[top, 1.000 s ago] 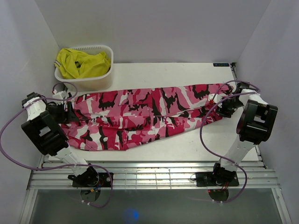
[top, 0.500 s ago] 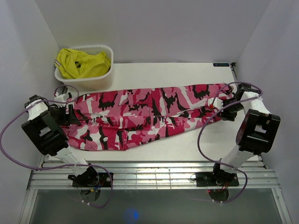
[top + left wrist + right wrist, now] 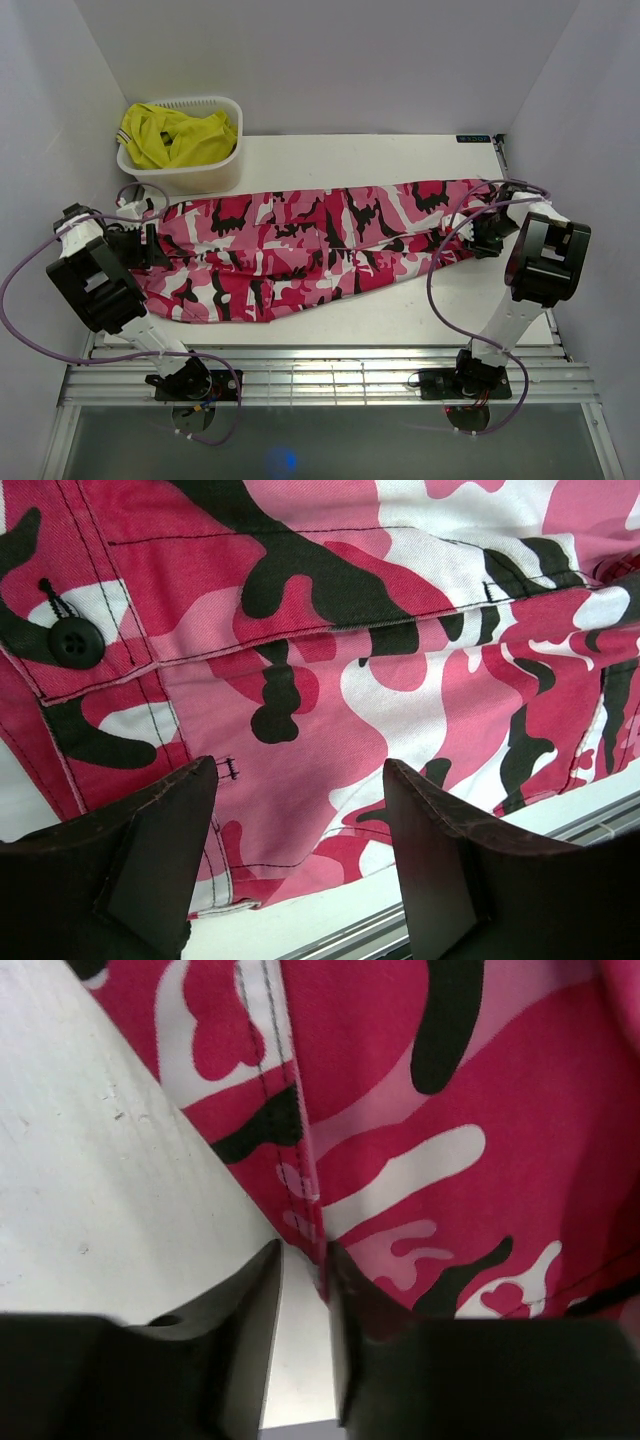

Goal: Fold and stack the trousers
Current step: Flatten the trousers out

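Observation:
The camouflage trousers [image 3: 320, 250] lie flat along the table [image 3: 400, 160], waist at the left and leg hems at the right. My left gripper [image 3: 143, 245] hangs low over the waist end. In the left wrist view it [image 3: 300, 850] is open and empty, with the pink cloth [image 3: 380, 680] and a black button [image 3: 73, 640] below it near the table's front edge. My right gripper [image 3: 468, 235] is at the leg hem. In the right wrist view it [image 3: 305, 1300] has its jaws a narrow gap apart. The hem edge of the trousers [image 3: 450, 1110] lies along the inner side of the right finger.
A white basket [image 3: 180, 172] holding a plain yellow garment [image 3: 175, 135] stands at the back left, just behind the waist end. Metal rails [image 3: 320, 370] run along the near edge. White walls close in both sides. Bare table [image 3: 100, 1160] lies beside the hem.
My right arm swung out a little to the right and came back, and its gripper stayed at the hem. My left gripper shifted slightly at the waist. The trousers have not moved.

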You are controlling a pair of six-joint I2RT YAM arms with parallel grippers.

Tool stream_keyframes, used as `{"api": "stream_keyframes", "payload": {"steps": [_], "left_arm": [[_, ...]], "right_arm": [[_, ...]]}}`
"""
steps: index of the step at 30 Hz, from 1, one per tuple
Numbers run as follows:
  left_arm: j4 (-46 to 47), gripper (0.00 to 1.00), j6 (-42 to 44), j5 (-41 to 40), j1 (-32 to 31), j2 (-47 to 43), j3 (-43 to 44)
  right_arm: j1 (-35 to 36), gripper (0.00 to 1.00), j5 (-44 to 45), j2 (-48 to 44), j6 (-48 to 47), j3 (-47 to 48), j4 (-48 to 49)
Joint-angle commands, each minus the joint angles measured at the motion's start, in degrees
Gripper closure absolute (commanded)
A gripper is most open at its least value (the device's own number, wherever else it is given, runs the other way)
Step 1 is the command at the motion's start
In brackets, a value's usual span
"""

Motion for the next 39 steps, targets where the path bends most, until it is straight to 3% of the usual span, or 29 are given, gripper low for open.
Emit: {"api": "stream_keyframes", "payload": {"steps": [1,4,14,24,35,39], "left_arm": [[1.4,0.23,-0.3,0.3,0.0,-0.5,0.1],[3.0,0.33,0.3,-0.7,0.0,-0.8,-1.5],[11.6,0.58,-3.3,-4.3,0.0,3.3,-4.4],[14.8,0.64,-3.6,-3.5,0.0,3.2,-6.5],[19.3,0.67,-4.4,-4.0,0.0,-1.3,-10.9],[20.3,0.67,-5.1,-4.3,0.0,-1.5,-10.8]], "right_arm": [[0.9,0.73,3.4,-0.1,-0.7,-3.3,0.9],[1.2,0.92,4.3,-3.6,-1.8,-5.6,-1.2],[0.8,0.92,2.4,-19.3,-3.0,1.9,-25.5],[0.4,0.92,13.2,-31.0,-4.7,-3.9,-27.3],[-4.6,0.92,13.9,-54.2,-16.9,-13.0,-27.2],[-4.9,0.92,12.8,-53.6,-19.2,-10.5,-27.2]]}}
